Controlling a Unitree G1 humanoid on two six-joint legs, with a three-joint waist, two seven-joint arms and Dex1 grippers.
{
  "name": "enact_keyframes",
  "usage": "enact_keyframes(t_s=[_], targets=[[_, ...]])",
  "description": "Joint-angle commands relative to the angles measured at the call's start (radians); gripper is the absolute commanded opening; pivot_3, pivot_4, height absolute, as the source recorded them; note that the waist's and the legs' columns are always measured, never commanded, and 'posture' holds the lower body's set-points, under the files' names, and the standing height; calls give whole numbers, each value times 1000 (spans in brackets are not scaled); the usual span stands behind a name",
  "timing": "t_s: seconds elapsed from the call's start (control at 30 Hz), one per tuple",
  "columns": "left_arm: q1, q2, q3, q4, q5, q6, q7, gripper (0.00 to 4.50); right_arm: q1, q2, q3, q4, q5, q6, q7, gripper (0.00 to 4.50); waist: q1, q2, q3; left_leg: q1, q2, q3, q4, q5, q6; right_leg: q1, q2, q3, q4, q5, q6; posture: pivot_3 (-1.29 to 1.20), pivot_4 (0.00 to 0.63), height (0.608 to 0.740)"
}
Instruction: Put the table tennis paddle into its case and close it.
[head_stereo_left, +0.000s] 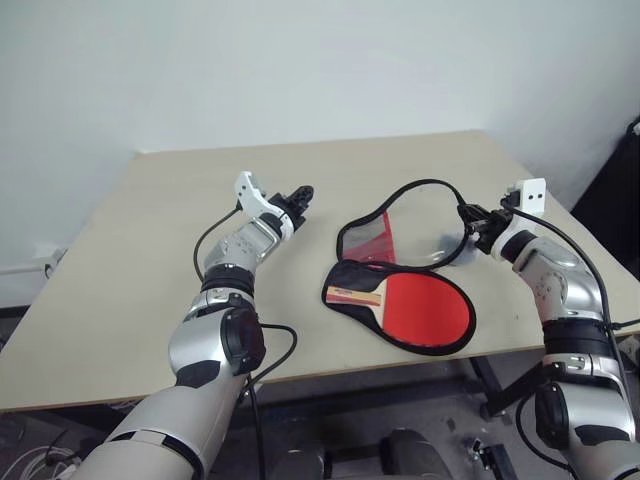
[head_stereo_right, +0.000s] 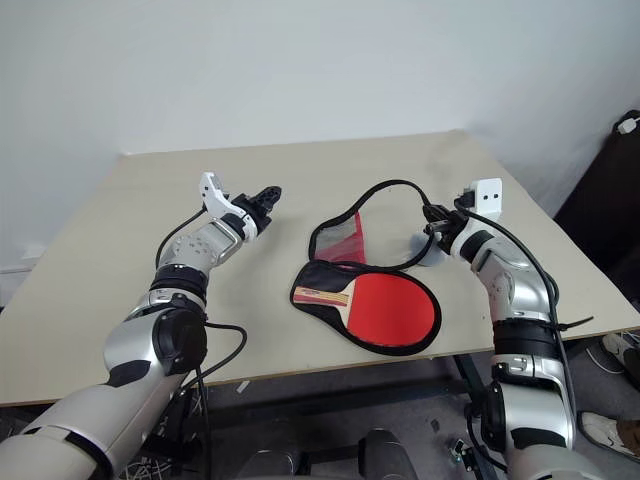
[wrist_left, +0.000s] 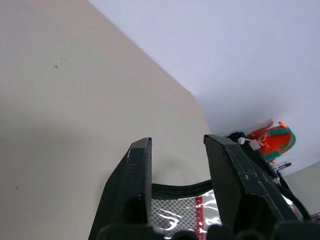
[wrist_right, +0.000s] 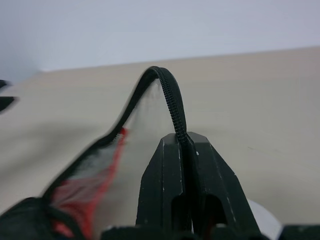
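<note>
The table tennis paddle (head_stereo_left: 420, 308) lies red face up in the lower half of the black case (head_stereo_left: 345, 275), which rests on the table, handle (head_stereo_left: 357, 296) pointing left. The case's lid stands raised, its zipped rim (head_stereo_left: 420, 184) arching up above the clear mesh and red lining (head_stereo_left: 374, 236). My right gripper (wrist_right: 182, 137) is shut on that rim at the lid's right side (head_stereo_left: 470, 226). My left gripper (head_stereo_left: 300, 196) hovers left of the case, open with nothing between its fingers (wrist_left: 137, 160).
The beige table (head_stereo_left: 150, 250) runs wide to the left and back, its front edge close below the case. A small greyish piece (head_stereo_right: 422, 248) lies under the raised lid. A dark object (head_stereo_left: 620, 200) stands off the table's right edge.
</note>
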Motion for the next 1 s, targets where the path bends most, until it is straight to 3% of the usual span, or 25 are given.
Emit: enact_keyframes(t_s=[0.03,0.57,1.0], targets=[[-39,5,-9,-5,-7,-19,-6,1682,21,-29,7,-107,63,7,103,93,0,0,0,0,0,0,0,0,0,0,0,0,0,0,0,0,0,740],[-38,6,1,11,-23,-38,-2,1682,84,-65,-10,-214,229,80,316,93,6,0,0,0,0,0,0,0,0,0,0,0,0,0,0,0,0,740],[-46,3,2,26,-21,-47,-2,1682,173,-178,139,-191,145,54,526,93,8,-2,1,0,0,0,0,0,0,0,0,-1,0,0,0,0,0,740]])
